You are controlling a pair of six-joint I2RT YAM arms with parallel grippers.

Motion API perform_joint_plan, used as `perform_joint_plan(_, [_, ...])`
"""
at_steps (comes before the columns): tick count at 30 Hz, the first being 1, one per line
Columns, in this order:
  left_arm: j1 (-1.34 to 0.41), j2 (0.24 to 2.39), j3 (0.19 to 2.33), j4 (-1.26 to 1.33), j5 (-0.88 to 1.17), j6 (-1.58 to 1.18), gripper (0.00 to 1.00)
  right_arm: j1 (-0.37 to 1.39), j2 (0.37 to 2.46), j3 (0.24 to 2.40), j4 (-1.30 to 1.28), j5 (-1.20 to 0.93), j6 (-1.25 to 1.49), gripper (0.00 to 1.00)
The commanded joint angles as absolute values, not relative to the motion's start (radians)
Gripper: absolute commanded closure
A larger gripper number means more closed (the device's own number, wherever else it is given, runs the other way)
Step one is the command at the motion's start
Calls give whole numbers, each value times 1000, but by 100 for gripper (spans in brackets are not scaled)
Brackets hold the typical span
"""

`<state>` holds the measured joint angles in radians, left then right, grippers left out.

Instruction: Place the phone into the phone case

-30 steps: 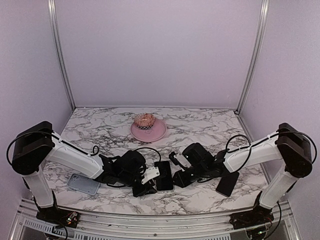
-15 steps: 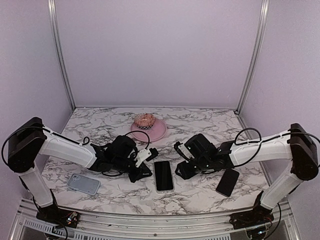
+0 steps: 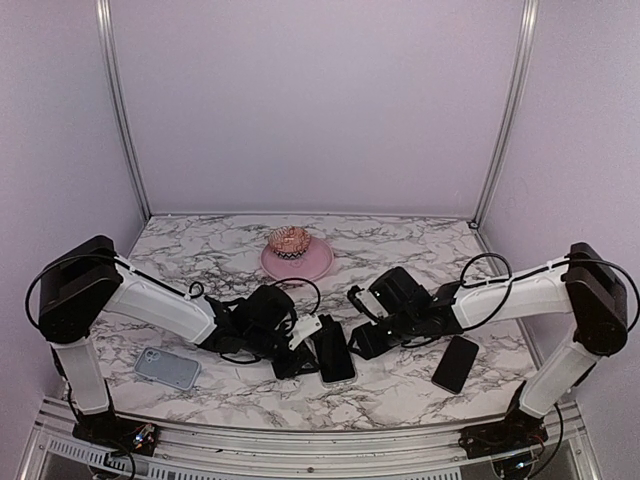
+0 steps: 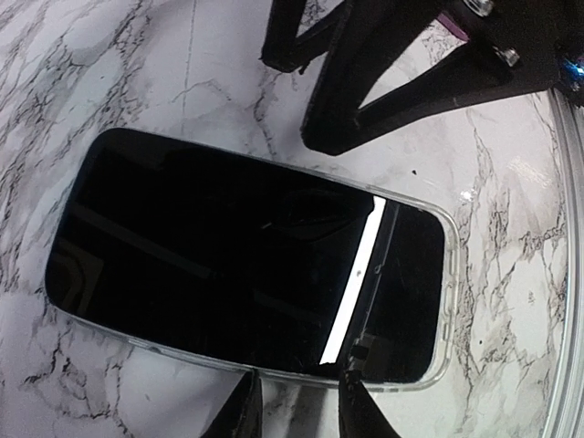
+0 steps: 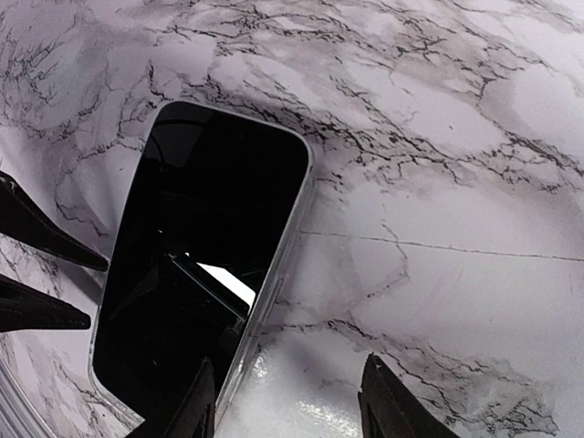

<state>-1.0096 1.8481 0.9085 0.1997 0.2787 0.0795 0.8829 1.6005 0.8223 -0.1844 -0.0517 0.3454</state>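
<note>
1. Left wrist view: phone (image 4: 228, 265) lies screen-up inside clear phone case (image 4: 450, 283), seemingly seated, mid-table.
2. Left gripper (image 4: 301, 394) narrowly parted, empty; right gripper (image 5: 290, 370) wide, empty.
3. Seating step; next, press edges down.

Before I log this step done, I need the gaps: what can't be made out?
Back of the phone case: under the phone, every view.
Whether the left pincer touches the phone: left wrist, fingers cut by bottom edge.
Face of the black slab: top view, too small.
</note>
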Motion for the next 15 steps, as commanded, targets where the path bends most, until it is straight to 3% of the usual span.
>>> perform_joint_plan(1, [-1046,1890,950,195,376,104,71,843,1527,852,-230,-5,342,46])
perform_joint_plan(4, [-1051,1922,999,215,441,105,71,801,1471,830,-246,34,330,38])
perform_joint_plan(7, [-1047,1905,1030,223,450,100,71,785,1445,840,-295,51,305,21])
perform_joint_plan(9, [-1038,1844,1009,260,452,93,70,788,1453,860,-333,35,286,3])
perform_joint_plan(15, [-904,1649,875,350,216,-119,61,913,1551,954,-423,25,273,1])
